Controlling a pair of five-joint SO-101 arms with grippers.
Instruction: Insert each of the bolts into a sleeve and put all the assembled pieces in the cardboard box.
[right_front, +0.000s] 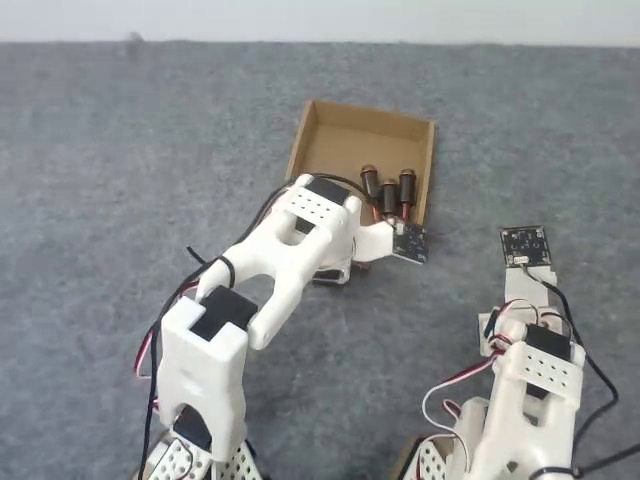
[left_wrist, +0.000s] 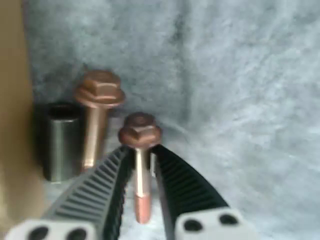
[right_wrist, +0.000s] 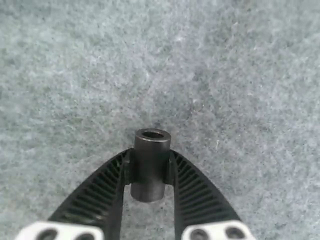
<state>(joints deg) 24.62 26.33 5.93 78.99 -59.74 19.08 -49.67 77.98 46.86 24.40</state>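
Grey felt tabletop (right_front: 120, 150), pale wall strip along the far edge. My left claw (left_wrist: 140, 152) is clamped tight on a copper bolt (left_wrist: 140, 133). The pads sit on the shank just under the hex head, and the bare tip pokes out past the grip. Just beside it a second bolt (left_wrist: 97, 112) rests against a loose sleeve (left_wrist: 60, 142), dark metal with its bore end showing. Both sit on the felt right at the outer wall of the cardboard box (right_front: 350, 150). Can't tell if those two actually touch each other.

High view: my left arm (right_front: 290, 250) stretches to the box's near right corner, with the wrist just outside the wall. Inside the box, three sleeved bolts (right_front: 388, 192) are lined up side by side against its right wall, copper heads toward the box's far side. They have dark sleeves over the shanks.

My right claw (right_wrist: 150, 157) is closed on a dark sleeve (right_wrist: 150, 172), one pad on each side of the barrel and the open bore facing the wrist camera. Felt is behind it; can't tell if the sleeve touches the felt.

My right arm (right_front: 535, 365) is off to the right of the box and nearer my base. It is well apart from the box and from my left arm.
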